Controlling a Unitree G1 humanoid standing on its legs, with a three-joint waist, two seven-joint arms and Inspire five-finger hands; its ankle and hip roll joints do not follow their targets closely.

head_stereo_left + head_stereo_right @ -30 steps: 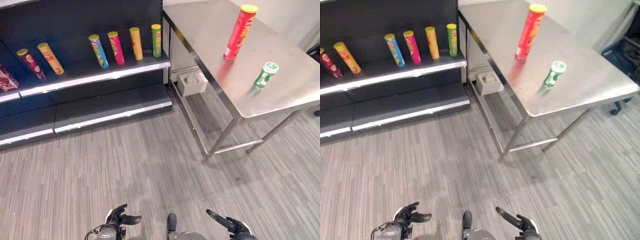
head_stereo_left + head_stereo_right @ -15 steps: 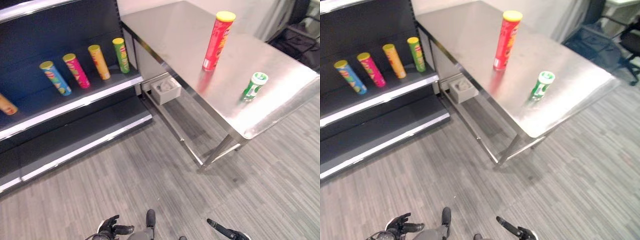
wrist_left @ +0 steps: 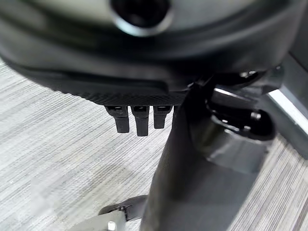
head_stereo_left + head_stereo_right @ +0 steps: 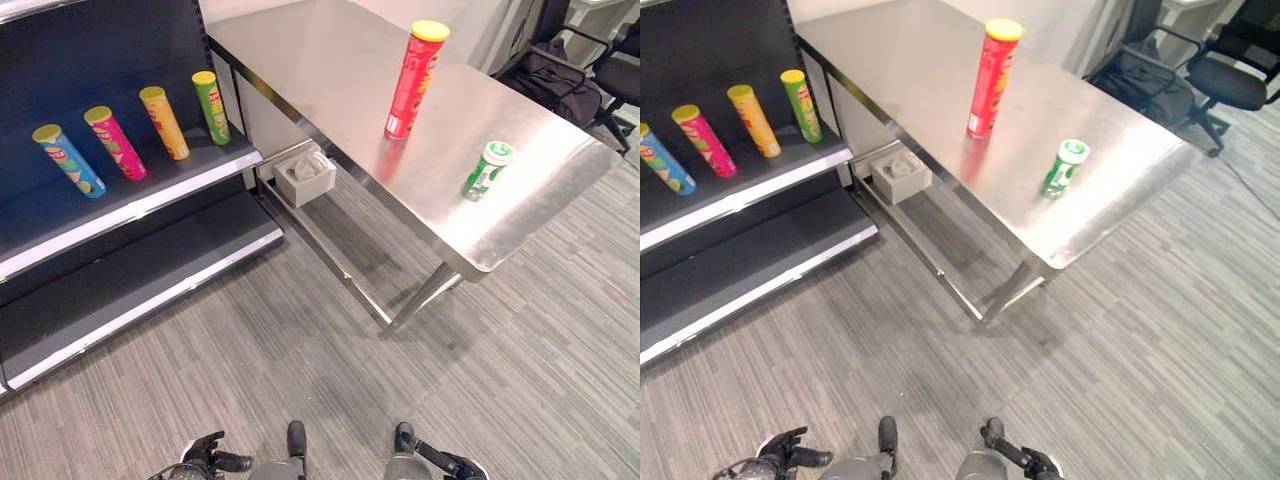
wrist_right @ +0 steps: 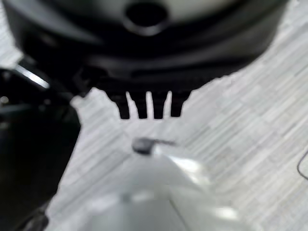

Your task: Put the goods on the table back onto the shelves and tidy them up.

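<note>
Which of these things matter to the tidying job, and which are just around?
Part of the job:
- tall red tube with a yellow lid, standing on the steel table
- small green-and-white container, same table
- dark shelf

Just around:
- four coloured tubes already shelved
- grey box under the table
- black office chair

No legible text or labels.

On the bench (image 4: pixel 330 70) you have wide bare steel around the red can (image 4: pixel 412 80) and green bottle (image 4: pixel 486 169), which stand well apart.
</note>
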